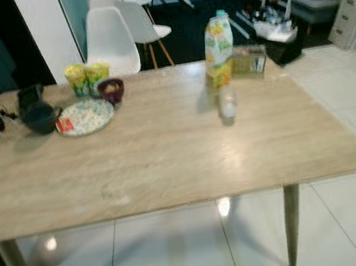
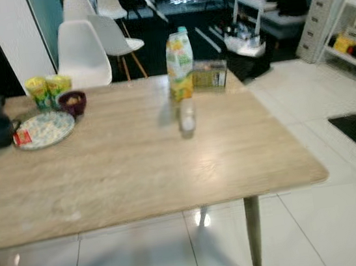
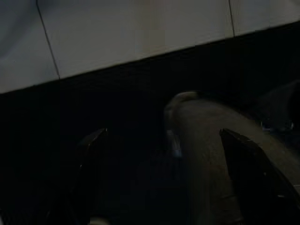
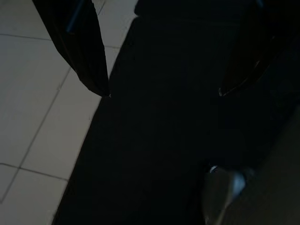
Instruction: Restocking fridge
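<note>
wooden table (image 1: 169, 167) carries the juice carton (image 1: 218, 49) upright at its far edge, a small bottle (image 1: 227, 105) just before it, so step closer first, both grippers hanging low over the floor, jaws apart, empty.

Juice carton (image 1: 218, 47) & small bottle (image 1: 227, 105) on wood table (image 1: 169, 167), plate (image 1: 85, 116) w/ bowl (image 1: 111, 89) far left

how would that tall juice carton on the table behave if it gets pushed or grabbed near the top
The tall green and yellow juice carton stands upright on a narrow base, so a high push would probably tip it rather than slide it across the light wooden table. Its cardboard walls may dent under a hard squeeze. If it fell forward it could strike the small clear bottle in front.
</note>
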{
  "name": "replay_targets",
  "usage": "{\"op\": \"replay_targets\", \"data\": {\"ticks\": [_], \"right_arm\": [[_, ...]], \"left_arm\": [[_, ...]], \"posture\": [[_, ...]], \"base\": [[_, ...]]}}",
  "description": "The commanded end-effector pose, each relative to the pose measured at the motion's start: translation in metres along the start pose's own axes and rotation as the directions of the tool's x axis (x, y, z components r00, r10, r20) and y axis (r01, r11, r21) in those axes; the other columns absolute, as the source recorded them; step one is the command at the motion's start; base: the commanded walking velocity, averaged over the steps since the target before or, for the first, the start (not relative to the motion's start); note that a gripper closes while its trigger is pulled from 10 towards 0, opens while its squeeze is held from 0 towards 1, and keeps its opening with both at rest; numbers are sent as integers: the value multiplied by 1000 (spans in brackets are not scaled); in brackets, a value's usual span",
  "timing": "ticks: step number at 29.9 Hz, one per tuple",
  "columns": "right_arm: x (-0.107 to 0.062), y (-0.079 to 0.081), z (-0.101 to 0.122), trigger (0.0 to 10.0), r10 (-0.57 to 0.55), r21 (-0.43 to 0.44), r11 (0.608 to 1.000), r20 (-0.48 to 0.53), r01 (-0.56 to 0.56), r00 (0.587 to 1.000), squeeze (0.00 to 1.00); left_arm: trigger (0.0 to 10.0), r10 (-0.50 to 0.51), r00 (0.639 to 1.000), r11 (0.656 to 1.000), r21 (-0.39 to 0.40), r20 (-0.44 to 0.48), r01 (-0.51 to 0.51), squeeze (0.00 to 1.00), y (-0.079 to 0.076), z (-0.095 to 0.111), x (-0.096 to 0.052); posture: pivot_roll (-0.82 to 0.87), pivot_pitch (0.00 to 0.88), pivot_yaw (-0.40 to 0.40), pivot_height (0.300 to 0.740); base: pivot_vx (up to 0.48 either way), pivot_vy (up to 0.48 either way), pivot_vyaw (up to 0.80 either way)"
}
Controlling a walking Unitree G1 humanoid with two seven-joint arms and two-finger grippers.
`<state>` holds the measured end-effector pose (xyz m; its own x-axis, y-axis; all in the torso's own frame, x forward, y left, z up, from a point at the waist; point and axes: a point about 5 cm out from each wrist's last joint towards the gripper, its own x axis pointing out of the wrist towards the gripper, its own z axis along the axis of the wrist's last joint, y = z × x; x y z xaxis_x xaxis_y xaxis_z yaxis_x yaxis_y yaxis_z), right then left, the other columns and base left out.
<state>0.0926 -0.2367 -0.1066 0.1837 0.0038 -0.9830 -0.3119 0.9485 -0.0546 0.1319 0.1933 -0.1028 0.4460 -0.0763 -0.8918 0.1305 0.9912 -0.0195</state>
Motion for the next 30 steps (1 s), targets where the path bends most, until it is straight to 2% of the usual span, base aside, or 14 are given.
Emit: {"op": "replay_targets", "data": {"ticks": [1,19,23,30], "right_arm": [[1,3,2,10000,8,-11,1000,6,-8,1000,0],[1,3,5,10000,4,-13,1000,26,-4,1000,0],[1,4,6,10000,21,-45,999,35,-19,999,0],[1,5,6,10000,26,-41,999,33,-25,999,0]], "left_arm": [[10000,-7,1000,1000,2,-24,8,0,-2,-6,-1],[10000,-12,1000,1000,0,-12,12,0,-2,-3,0],[10000,-12,1000,1000,-4,-7,12,0,-2,-2,0],[10000,-11,1000,1000,-4,-4,11,0,-1,0,0]], "posture": [[30,0,-56,740],[32,0,-55,740],[34,0,-54,740],[39,0,-51,740]], "base": [[0,0,0],[0,0,0],[0,0,800],[0,0,797]]}}
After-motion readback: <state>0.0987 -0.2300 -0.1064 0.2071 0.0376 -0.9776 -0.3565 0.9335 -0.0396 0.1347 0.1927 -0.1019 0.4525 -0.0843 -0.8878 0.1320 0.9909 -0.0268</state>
